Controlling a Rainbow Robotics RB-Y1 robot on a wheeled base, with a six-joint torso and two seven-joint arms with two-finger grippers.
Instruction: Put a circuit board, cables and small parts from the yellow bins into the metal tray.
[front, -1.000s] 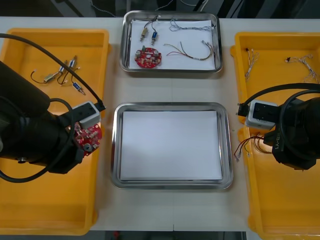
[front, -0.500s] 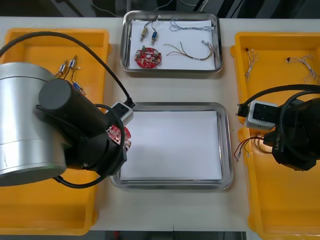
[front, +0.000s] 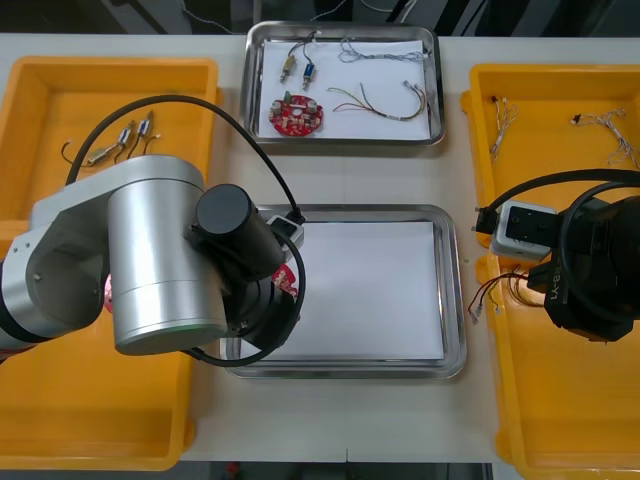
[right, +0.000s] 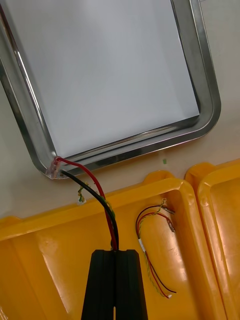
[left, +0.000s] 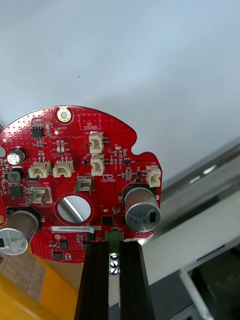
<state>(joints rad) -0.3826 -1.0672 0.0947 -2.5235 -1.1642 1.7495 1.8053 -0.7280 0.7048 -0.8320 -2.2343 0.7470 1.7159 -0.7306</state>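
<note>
Front: left arm (front: 150, 260) has swung from left yellow bin (front: 90, 420) to metal tray (front: 345, 213); circuit board (front: 287, 281) now over its left side, so release looks next.
Left wrist: left gripper (left: 114, 249) clenched on board's edge; board juts beyond fingertips above tray's white inside.
Right wrist: right gripper (right: 116, 256) grips red-and-black cable (right: 97, 192) over right yellow bin (right: 55, 250).

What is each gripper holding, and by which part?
Left gripper: red circuit board, by its rim. Right gripper: red and black cable, near one end.
</note>
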